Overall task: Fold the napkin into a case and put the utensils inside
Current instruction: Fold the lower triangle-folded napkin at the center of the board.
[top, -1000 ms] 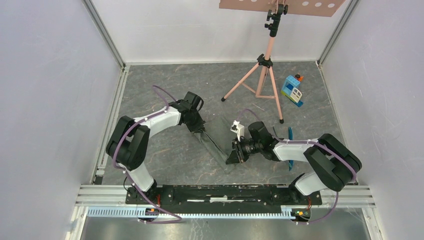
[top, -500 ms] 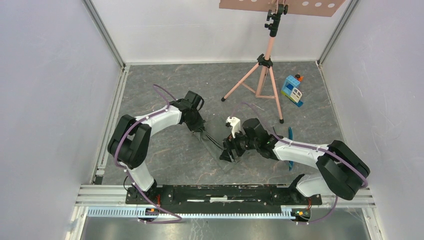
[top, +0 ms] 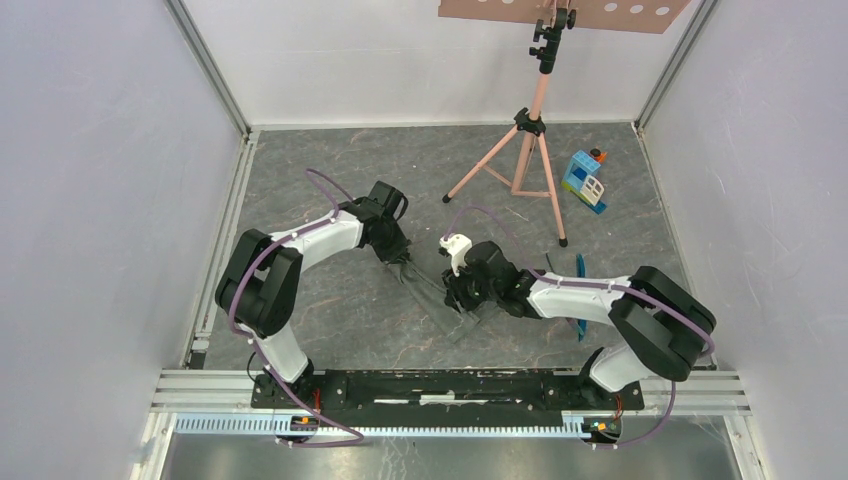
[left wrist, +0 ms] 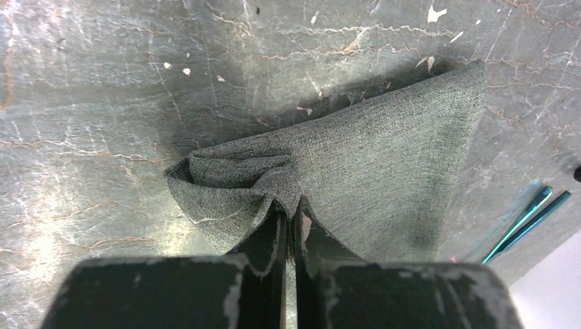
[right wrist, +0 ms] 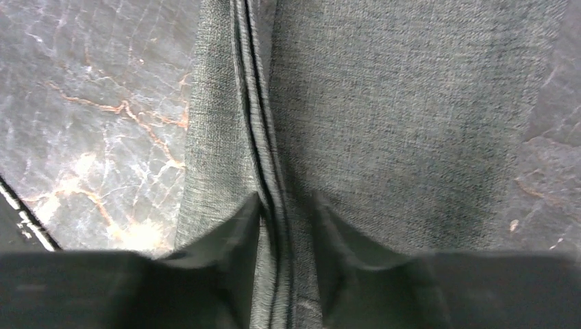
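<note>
The dark grey napkin lies folded into a narrow strip on the floor between my two arms. My left gripper is shut on its bunched far-left corner, and the cloth fans out flat beyond the fingers. My right gripper hovers low over the strip's middle. Its jaws stand apart, astride the stacked folded edges without pinching them. The teal utensils lie on the floor right of the napkin, partly under my right forearm. Their tips show in the left wrist view.
A pink tripod stands at the back centre, with one leg reaching toward the napkin area. A blue-and-white toy block house sits at the back right. Walls enclose three sides, and a metal rail runs along the near edge.
My right gripper has let go of the napkin's near end and slid left along the strip toward the left gripper, its jaws now apart. The left gripper has kept its hold and barely moved.
</note>
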Available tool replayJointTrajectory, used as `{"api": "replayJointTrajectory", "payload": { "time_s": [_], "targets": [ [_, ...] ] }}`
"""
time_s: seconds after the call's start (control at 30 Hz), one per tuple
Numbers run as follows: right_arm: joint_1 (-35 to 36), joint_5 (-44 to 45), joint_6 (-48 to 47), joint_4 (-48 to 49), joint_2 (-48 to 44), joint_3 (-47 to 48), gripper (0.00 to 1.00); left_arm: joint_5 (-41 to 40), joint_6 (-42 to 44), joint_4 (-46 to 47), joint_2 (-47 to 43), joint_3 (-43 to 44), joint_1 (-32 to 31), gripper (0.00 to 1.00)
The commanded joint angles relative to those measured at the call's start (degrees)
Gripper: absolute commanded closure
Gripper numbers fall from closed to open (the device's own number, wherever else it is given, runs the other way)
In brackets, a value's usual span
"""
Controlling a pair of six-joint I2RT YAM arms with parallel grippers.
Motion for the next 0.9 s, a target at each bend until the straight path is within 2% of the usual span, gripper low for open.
{"api": "replayJointTrajectory", "payload": {
  "time_s": [0.0,0.1,0.2,0.27,0.33,0.4,0.47,0.6,0.7,0.77,0.87],
  "targets": [
    [-0.42,3.6,2.38,5.66,0.55,0.01,0.72,2.98,3.35,2.49,-1.46,1.5,0.2,0.84],
    [-1.72,2.12,4.33,6.85,0.44,-0.97,0.89,5.58,4.15,5.75,-4.98,-0.69,0.68,0.61],
    [-3.1,-0.79,5.6,8.07,0.74,-2.33,0.97,7.48,4.96,7.73,-9.72,-3.13,1.68,0.4],
    [-4.19,-2.34,6.23,9.02,0.88,-3.08,0.99,8.46,5.97,8.04,-12.66,-4.53,2.7,0.34],
    [-4.94,-2.89,6.37,9.44,0.8,-3.54,1.0,9.8,6.23,9.15,-15.9,-7.09,4.28,0.32],
    [-5.45,-3.64,6.5,9.64,1.02,-3.62,1.0,11.3,6.23,10.88,-18.64,-9.88,6.29,0.34],
    [-5.86,-4.68,6.63,9.89,1.51,-3.41,1.0,13.05,6.87,12.3,-19.68,-11.91,8.53,0.41],
    [-5.97,-5.95,7.15,10.34,2.13,-3.29,1.0,17.58,7.7,14.2,-16.79,-13.2,11.68,0.73],
    [-6.08,-6.26,7.16,10.37,2.12,-3.29,1.0,18.04,8.01,15.51,-13.83,-13.12,11.91,0.86],
    [-6.09,-6.25,7.31,10.35,2.07,-3.37,1.0,18.51,7.99,16.75,-12.09,-13.23,11.94,0.92],
    [-6.11,-6.35,7.36,10.33,2.18,-3.36,1.0,19.55,7.74,18.53,-9.59,-13.04,11.92,0.95]
  ]
}}
